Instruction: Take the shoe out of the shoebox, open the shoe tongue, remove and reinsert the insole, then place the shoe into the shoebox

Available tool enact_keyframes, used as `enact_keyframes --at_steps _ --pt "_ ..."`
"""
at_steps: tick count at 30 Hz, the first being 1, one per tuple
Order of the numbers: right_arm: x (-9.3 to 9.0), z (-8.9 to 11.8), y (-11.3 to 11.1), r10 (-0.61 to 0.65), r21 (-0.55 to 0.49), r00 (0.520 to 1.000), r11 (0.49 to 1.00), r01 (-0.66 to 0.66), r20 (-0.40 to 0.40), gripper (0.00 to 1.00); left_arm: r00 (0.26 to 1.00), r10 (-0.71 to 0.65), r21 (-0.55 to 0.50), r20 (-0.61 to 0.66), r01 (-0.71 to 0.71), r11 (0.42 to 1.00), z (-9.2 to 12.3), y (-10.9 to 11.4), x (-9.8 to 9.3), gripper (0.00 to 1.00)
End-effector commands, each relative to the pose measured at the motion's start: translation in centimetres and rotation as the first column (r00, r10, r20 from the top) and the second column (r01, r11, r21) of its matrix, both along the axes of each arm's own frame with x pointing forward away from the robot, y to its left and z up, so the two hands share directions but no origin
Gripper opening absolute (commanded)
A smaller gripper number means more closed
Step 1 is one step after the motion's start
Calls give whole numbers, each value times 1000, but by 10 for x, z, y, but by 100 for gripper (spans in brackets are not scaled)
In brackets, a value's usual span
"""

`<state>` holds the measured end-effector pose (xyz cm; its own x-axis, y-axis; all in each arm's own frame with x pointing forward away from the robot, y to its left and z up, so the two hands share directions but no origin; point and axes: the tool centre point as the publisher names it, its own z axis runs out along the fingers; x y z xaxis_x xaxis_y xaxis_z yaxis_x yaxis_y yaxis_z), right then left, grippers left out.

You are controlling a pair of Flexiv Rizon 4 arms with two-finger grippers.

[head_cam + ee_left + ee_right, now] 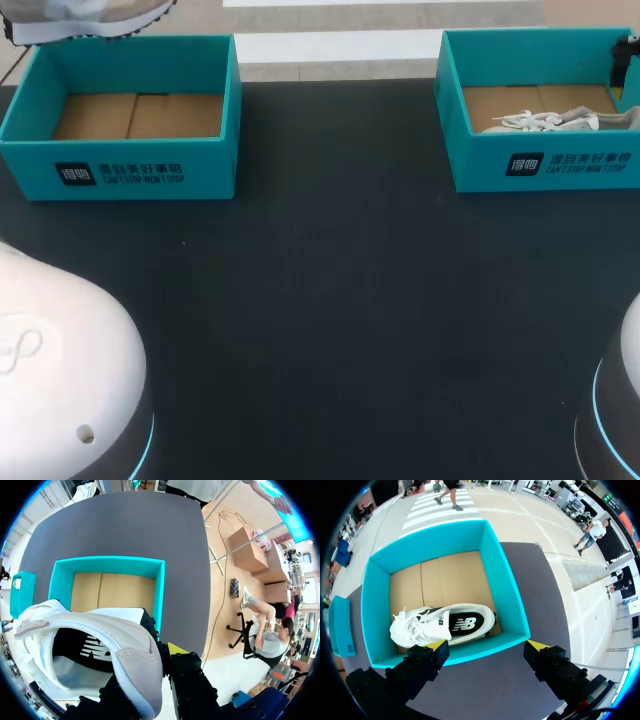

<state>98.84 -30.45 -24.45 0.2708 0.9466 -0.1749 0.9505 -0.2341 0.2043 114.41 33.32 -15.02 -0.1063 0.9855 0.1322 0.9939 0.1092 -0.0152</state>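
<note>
Left gripper (146,672) clamped white shoe (90,650) by its pale suede heel, above the teal shoebox (107,563). Right gripper (487,645) hung open.

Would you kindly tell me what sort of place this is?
Probably a robot test bench: a dark table bears an empty left shoebox and a right shoebox with a white shoe; my left hand holds a second shoe.

left pincer (154,661) raised, clamped on shoe (95,635); right pincer (487,647) spread wide, hovering
</note>
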Motion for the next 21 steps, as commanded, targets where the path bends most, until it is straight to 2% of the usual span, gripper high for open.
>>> enact_keyframes --at_steps 1,9,11,15,21 --pt "0 0 0 -1 -1 1000 1000 1 0 100 1000 -2 1 15 2 1000 0 -1 -5 0" --pt "0 0 0 -1 -1 1000 1000 1 0 100 1000 -2 1 15 2 1000 0 -1 -5 0" --pt "0 0 0 -1 -1 1000 1000 1 0 100 999 -33 28 40 32 999 0 -8 -23 0" --pt "0 0 0 -1 -1 1000 1000 1 0 100 997 -42 9 62 42 999 1 -17 -51 0" --pt "0 0 0 -1 -1 1000 1000 1 0 100 997 30 -1 77 -30 1000 9 -21 -93 0"
